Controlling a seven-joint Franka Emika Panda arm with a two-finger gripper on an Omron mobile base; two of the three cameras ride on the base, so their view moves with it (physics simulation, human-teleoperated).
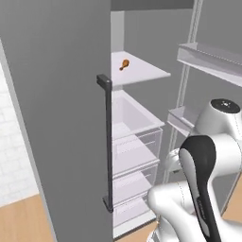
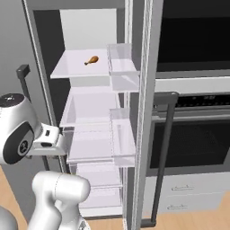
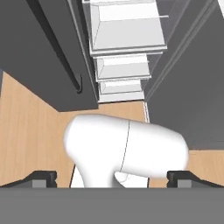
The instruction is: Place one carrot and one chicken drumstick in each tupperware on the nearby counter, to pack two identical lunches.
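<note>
With the fridge doors standing wide, the arm is folded low in front of the open cabinet.

Gripper: the gripper [image 3: 112, 177] points down toward the wooden floor [image 3: 26, 127]; its 2 dark finger tips [image 3: 41, 178] sit at opposite ends of the hand view's lower edge, jaws spread as wide as they go, with nothing between them.

Chicken drumstick: 1 orange-brown chicken drumstick [image 1: 124, 64] lies alone on the fridge's top white shelf [image 1: 146, 71], well above the jaws and well apart from them; in the right base view the chicken drumstick [image 2: 91, 60] rests near the middle of that shelf [image 2: 72, 67].

Fridge: the lower drawers [image 3: 124, 68] stack up beyond the jaws in the hand view, white and pale grey, one behind another.

Left door: the grey fridge door [image 1: 56, 118] carries a tall dark handle [image 1: 108, 142], on the left side of the jaws.

Right door: the second fridge door [image 2: 143, 112] stands edge-on, with 2 clear door bins [image 2: 122, 60] on its inner face.

Oven: a black wall oven [image 2: 195, 134] sits to the right of the fridge, grey drawer fronts [image 2: 193, 195] below it.
</note>
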